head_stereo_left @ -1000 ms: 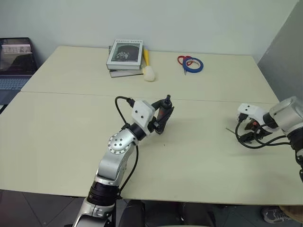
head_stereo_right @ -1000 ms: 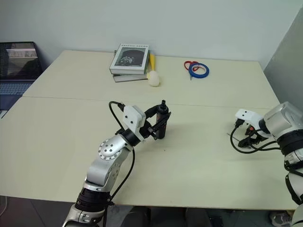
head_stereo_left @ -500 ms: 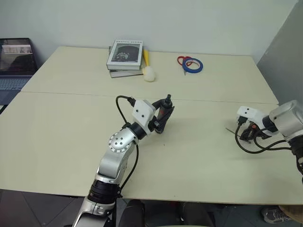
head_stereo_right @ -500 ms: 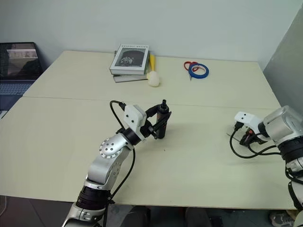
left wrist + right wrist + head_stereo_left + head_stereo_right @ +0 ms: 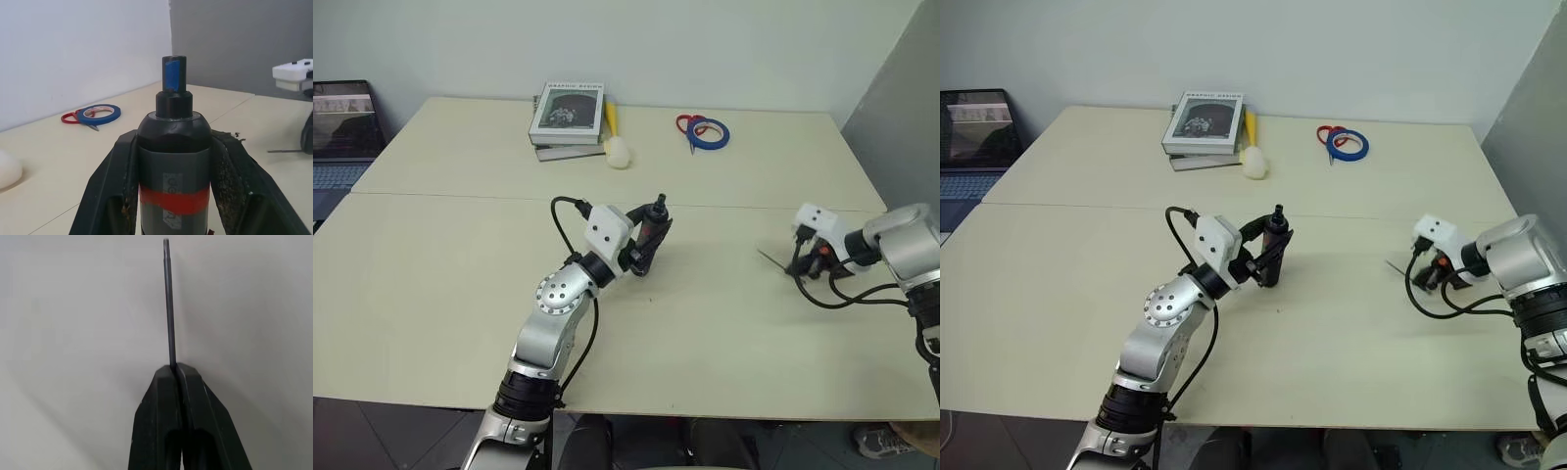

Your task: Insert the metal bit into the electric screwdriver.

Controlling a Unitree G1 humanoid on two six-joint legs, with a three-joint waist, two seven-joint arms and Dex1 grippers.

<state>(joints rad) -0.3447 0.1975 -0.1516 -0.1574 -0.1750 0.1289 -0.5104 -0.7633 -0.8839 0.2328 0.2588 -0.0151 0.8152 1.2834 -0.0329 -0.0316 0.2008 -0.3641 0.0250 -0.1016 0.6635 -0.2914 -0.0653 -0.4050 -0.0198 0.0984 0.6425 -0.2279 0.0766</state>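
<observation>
The electric screwdriver [image 5: 653, 226], black and dark grey with a red band, stands nearly upright above the table's middle. My left gripper [image 5: 644, 245] is shut on its body. In the left wrist view the black fingers [image 5: 110, 188] clamp the screwdriver [image 5: 173, 161] on both sides, and its narrow tip with a blue mark points upward. My right gripper [image 5: 800, 265] hovers low over the table at the right, shut on one end of the metal bit [image 5: 771, 259]. In the right wrist view the thin grey metal bit [image 5: 168, 303] sticks straight out from the right gripper [image 5: 177, 369].
The beige table [image 5: 460, 294] carries stacked books [image 5: 568, 119], a yellow-handled white brush [image 5: 618, 149], a blue tape roll [image 5: 711, 134] and red scissors [image 5: 688, 124] at the back. A laptop [image 5: 342, 132] sits off the far left. A grey wall [image 5: 901, 108] stands on the right.
My right gripper moved left, then closed on the metal bit. The left gripper and screwdriver stayed still.
</observation>
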